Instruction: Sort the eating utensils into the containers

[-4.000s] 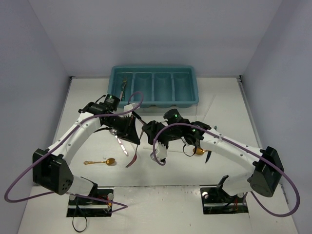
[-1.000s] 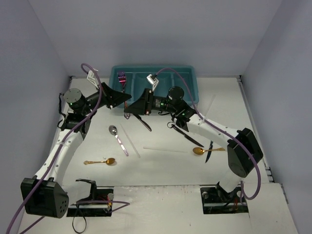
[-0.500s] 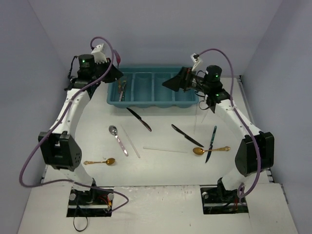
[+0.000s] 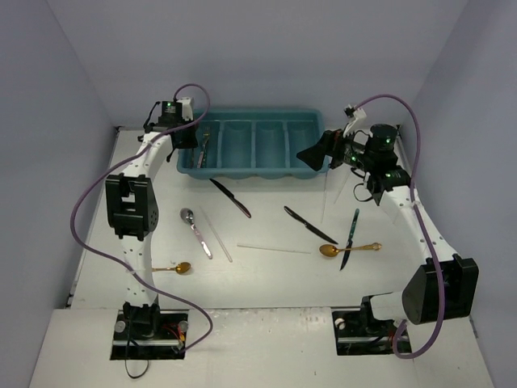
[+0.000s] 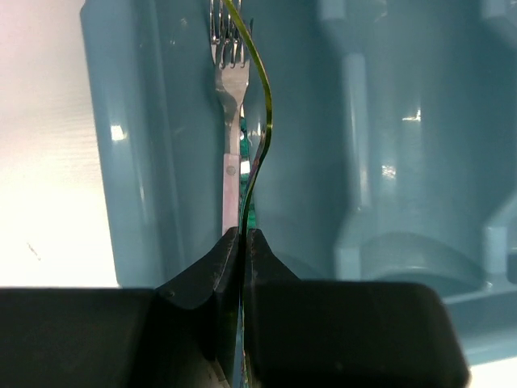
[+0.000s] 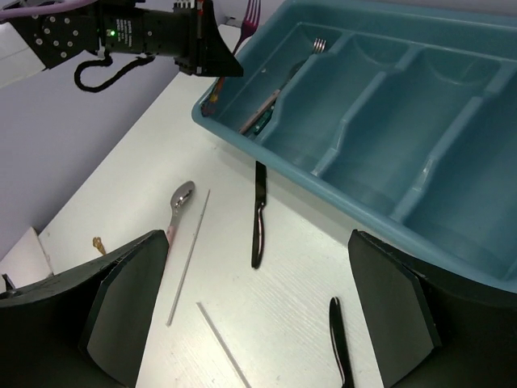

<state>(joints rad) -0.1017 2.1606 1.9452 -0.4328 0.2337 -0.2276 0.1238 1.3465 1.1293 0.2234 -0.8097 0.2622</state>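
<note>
The teal tray of long containers stands at the back of the table. My left gripper hangs over its leftmost compartment, shut on an iridescent fork that shows edge-on. A silver fork lies in that compartment. My right gripper is open and empty by the tray's right end. On the table lie black knives, a silver spoon, gold spoons and pale sticks.
A dark knife lies beside the right gold spoon. Another stick lies in front of the tray's right end, and one more at mid-table. Grey walls close in the table on three sides.
My right gripper has opened wide and swung right, off the tray's right end. My left gripper, still shut on the fork, has come down from the middle of the table over the leftmost compartment.
</note>
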